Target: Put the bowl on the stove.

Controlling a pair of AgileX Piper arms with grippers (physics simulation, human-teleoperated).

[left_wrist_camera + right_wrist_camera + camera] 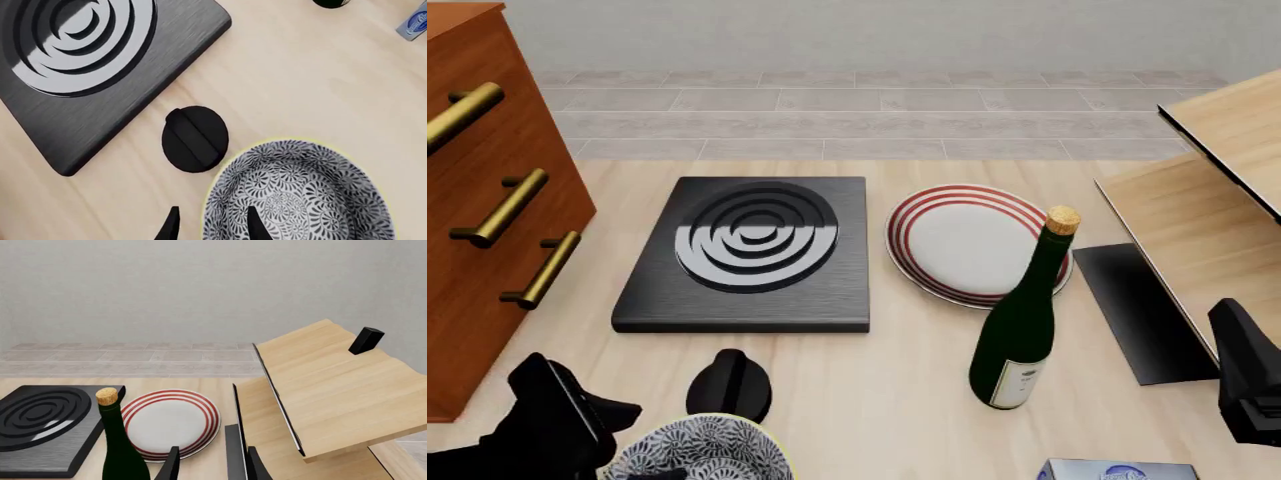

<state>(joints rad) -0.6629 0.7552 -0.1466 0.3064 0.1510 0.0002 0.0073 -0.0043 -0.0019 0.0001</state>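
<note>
The bowl [307, 195], white with a dense dark-blue floral pattern and a pale rim, sits on the wooden table at the near edge [701, 452]. My left gripper [212, 227] is open, one fingertip outside the bowl's rim and the other over its inside. The stove [100, 75], a black slab with silver-and-black burner rings, lies beyond the bowl [747, 255]. My right gripper [213, 467] is open and holds nothing, far right of the bowl.
A black round knob-like piece [195, 138] lies between bowl and stove. A red-ringed plate [974, 243], a corked green bottle [1024, 320], a black mat [1141, 310] and a wooden shelf [327, 390] are to the right. A drawer cabinet [481, 200] stands on the left.
</note>
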